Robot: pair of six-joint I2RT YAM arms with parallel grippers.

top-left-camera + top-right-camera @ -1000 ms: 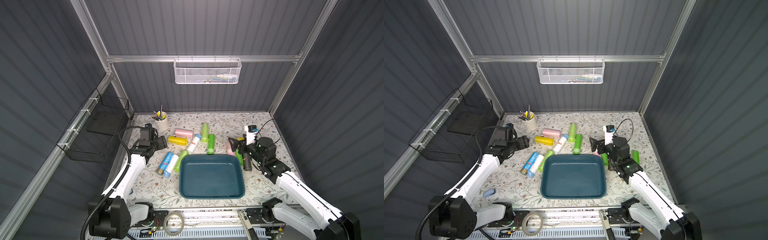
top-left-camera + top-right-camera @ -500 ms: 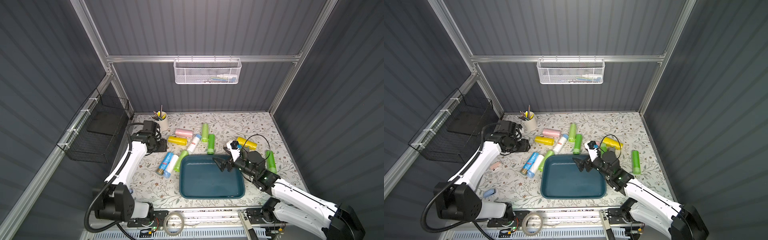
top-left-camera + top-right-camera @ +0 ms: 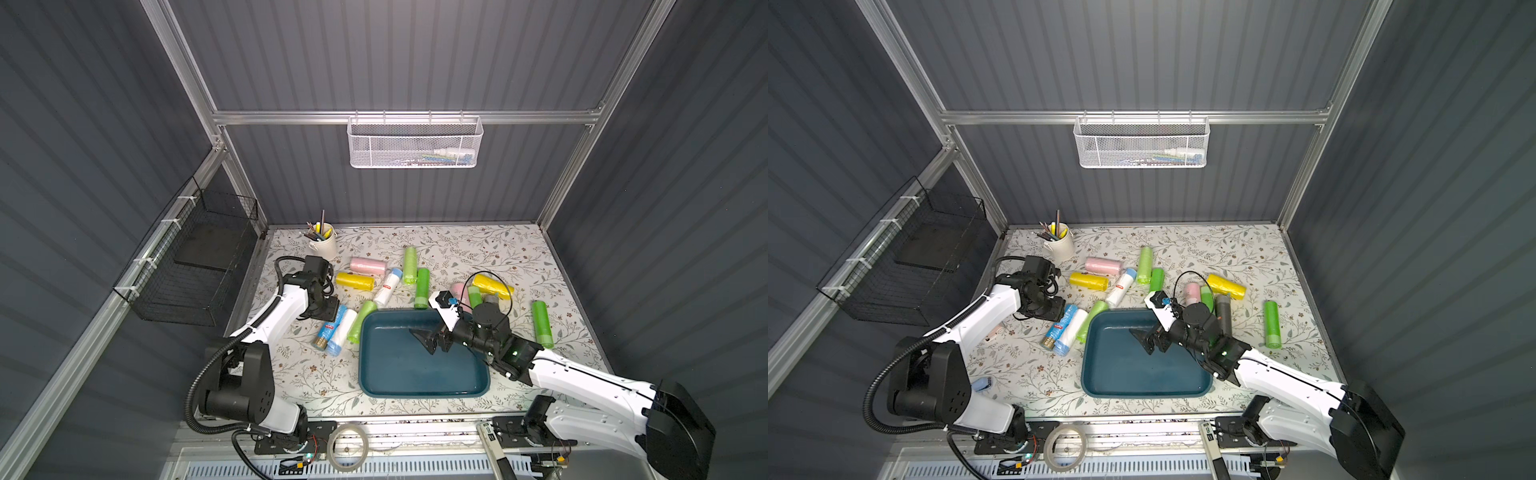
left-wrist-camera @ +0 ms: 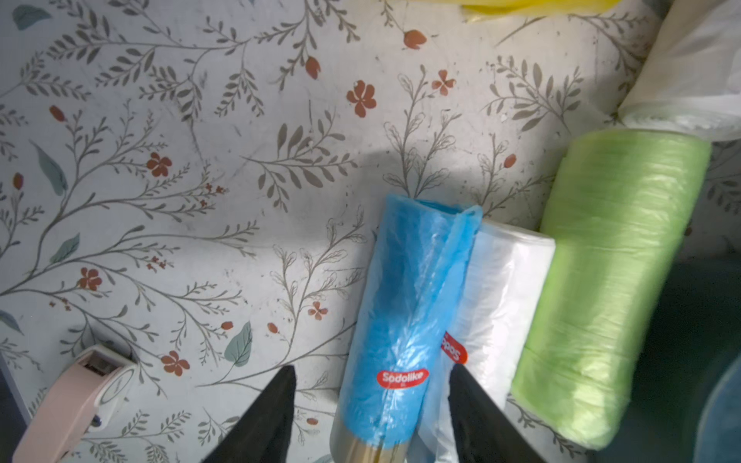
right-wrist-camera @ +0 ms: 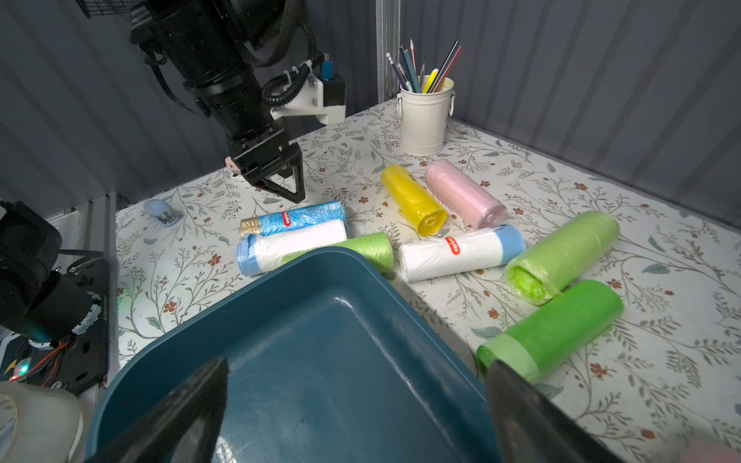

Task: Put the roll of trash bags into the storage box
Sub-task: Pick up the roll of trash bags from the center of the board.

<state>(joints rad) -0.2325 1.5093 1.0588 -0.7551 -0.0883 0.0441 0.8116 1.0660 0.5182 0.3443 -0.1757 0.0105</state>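
Roll of trash bags (image 4: 401, 312): blue, lying on the desk (image 4: 200, 160), touching a white roll (image 4: 505, 288), near the storage box (image 5: 320, 260).
Left end effector (image 4: 372, 373): half-open, coming down above it, not clamped.
Right end effector (image 5: 357, 362): wide, empty, over the storage box.
Handling: likely light, squashy, slick film; take it mid-barrel, across.

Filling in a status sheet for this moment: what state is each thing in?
storage box: empty.
left gripper: open, above the blue roll.
right gripper: open, empty, over the storage box.
blue roll: lying flat against the white roll.
pencil cup: upright, holding pencils.
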